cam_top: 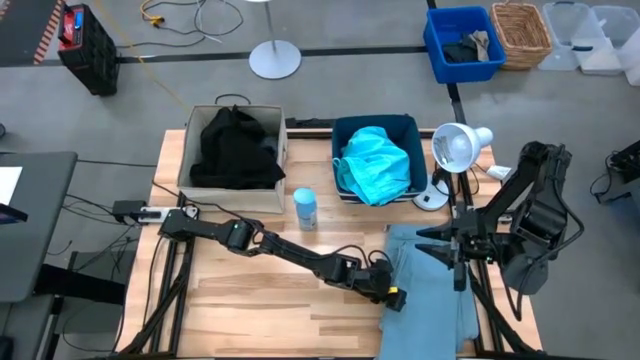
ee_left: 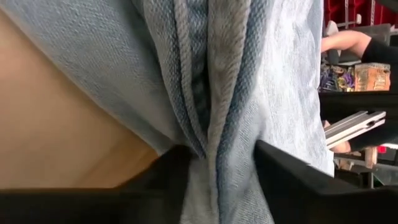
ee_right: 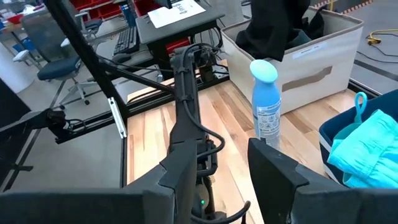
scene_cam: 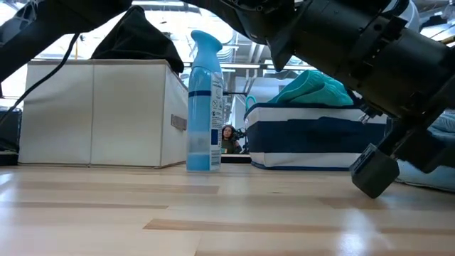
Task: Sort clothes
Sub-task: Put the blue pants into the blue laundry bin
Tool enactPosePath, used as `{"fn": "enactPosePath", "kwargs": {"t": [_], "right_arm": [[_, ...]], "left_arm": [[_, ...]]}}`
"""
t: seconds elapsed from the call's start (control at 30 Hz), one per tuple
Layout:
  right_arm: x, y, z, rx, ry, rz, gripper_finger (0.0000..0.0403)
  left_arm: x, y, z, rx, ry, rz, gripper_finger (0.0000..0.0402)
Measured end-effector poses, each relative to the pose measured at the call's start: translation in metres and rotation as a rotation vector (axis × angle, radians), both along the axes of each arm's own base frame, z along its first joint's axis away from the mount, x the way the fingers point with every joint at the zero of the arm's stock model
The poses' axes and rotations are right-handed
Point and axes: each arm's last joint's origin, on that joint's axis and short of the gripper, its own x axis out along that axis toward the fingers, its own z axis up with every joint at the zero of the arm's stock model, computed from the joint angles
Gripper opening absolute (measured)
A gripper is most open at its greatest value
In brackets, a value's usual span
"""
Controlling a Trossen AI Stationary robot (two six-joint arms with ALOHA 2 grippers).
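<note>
The pale grey-blue trousers (cam_top: 432,300) lie spread on the table's near right part. My left gripper (cam_top: 392,294) reaches across the table to their left edge and is closing on a bunched fold of them (ee_left: 214,124). A black garment (cam_top: 235,145) is piled in the beige box (cam_top: 182,160). A turquoise garment (cam_top: 375,165) fills the navy bin (cam_top: 345,125). My right gripper (cam_top: 437,243) hangs open above the trousers' far end, with nothing between its fingers (ee_right: 273,168). My left gripper is closing on a raised fold of the trousers (ee_left: 211,146) between its two fingers (ee_left: 171,171), at the garment's left edge. Several layers with a seam are gathered in the gap. The fingers slant down from the table's left. The trousers lie on the table.
A blue spray bottle (cam_top: 305,209) stands between box and bin, just in front of them. A white desk lamp (cam_top: 455,148) stands at the bin's right. Bare wood (cam_top: 250,300) lies at the near left. A blue crate (cam_top: 463,45) and a wicker basket (cam_top: 522,32) sit on the floor beyond.
</note>
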Motion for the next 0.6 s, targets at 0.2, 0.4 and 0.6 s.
{"fn": "enactPosePath", "kwargs": {"t": [0.2, 0.4, 0.6], "right_arm": [[0.004, -0.003, 0.000, -0.004, 0.002, -0.025, 0.0159], [0.004, -0.004, 0.000, -0.005, 0.004, -0.030, 0.0159], [0.004, -0.004, 0.000, -0.007, 0.004, -0.030, 0.0159]], "left_arm": [[0.003, 0.004, 0.002, 0.009, -0.039, -0.029, 0.0022], [0.010, 0.006, 0.011, 0.010, -0.188, -0.081, 0.0014], [0.012, 0.003, 0.036, 0.131, -0.398, -0.156, 0.0014]]}}
